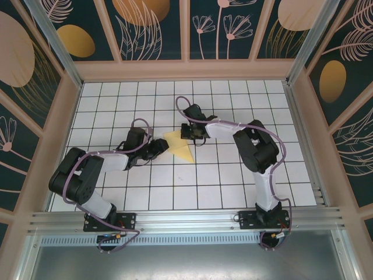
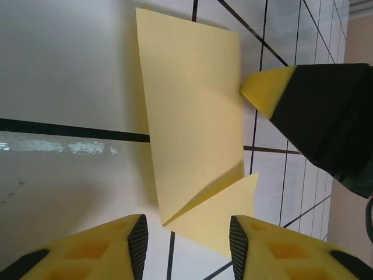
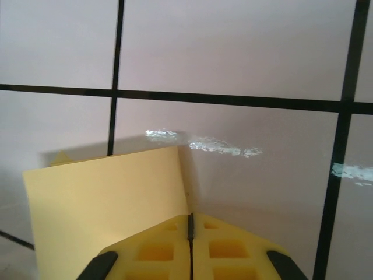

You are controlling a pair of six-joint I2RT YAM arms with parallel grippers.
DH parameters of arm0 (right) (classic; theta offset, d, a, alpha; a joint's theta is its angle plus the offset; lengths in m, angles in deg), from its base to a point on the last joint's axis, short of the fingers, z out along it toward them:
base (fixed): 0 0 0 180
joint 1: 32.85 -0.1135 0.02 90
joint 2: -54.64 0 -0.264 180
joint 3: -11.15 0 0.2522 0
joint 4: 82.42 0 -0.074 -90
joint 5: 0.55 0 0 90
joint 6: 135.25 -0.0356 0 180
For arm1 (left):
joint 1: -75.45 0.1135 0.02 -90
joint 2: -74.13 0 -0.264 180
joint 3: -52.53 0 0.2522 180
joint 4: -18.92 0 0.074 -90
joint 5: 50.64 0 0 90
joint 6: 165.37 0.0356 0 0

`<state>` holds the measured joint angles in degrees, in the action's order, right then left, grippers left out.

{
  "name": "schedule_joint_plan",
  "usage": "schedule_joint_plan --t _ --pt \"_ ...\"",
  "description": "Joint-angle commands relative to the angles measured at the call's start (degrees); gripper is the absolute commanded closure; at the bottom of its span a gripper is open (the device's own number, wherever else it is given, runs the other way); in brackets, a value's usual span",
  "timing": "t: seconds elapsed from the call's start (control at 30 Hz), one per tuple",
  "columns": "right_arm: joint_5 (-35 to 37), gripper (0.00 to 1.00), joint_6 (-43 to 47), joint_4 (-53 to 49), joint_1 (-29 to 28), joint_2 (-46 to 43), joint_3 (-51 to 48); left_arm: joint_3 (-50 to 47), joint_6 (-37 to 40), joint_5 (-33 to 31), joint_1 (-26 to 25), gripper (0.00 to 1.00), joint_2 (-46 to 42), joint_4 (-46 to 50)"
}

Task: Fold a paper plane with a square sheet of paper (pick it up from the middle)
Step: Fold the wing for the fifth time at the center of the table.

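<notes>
The left gripper [image 1: 160,147] sits just left of the partly folded yellow sheet of paper [image 1: 179,146], which lies on the gridded tabletop [image 1: 233,192]. Its fingers [image 2: 116,245] stand apart, with a folded corner of the sheet between them, not pinched. At the sheet's right edge, the right gripper [image 1: 189,135] has its fingers [image 3: 157,251] pressed together, their tip touching the sheet.

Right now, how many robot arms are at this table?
2. The left arm reaches in from the left, the right arm from the right; both meet at the yellow paper.
</notes>
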<state>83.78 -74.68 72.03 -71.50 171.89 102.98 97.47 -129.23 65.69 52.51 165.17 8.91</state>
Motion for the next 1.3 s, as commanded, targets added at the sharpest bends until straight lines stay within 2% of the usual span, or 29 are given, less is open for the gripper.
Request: schedule_joint_plan --t 0.0,0.27,0.6,1.0,1.27 --pt "0.8 0.85 -0.3 1.75 -0.1 -7.16 -0.52 1.09 0.59 -1.28 -0.29 0.56 0.62 0.3" --pt "-2.61 0.81 1.12 1.06 -1.58 -4.42 1.13 1.19 0.96 -1.2 -0.26 0.57 1.08 0.24" --pt "-3.47 0.83 -0.25 1.5 0.05 2.06 2.27 1.04 1.13 -0.82 -0.25 0.57 1.72 -0.12" --pt "-6.34 0.87 -2.87 3.85 1.84 3.28 -0.47 1.76 0.09 2.6 -1.01 0.53 3.91 -2.96" --pt "-7.33 0.88 -3.51 4.77 2.08 3.25 -1.59 2.72 -1.49 4.82 -1.32 0.59 5.86 -6.1"
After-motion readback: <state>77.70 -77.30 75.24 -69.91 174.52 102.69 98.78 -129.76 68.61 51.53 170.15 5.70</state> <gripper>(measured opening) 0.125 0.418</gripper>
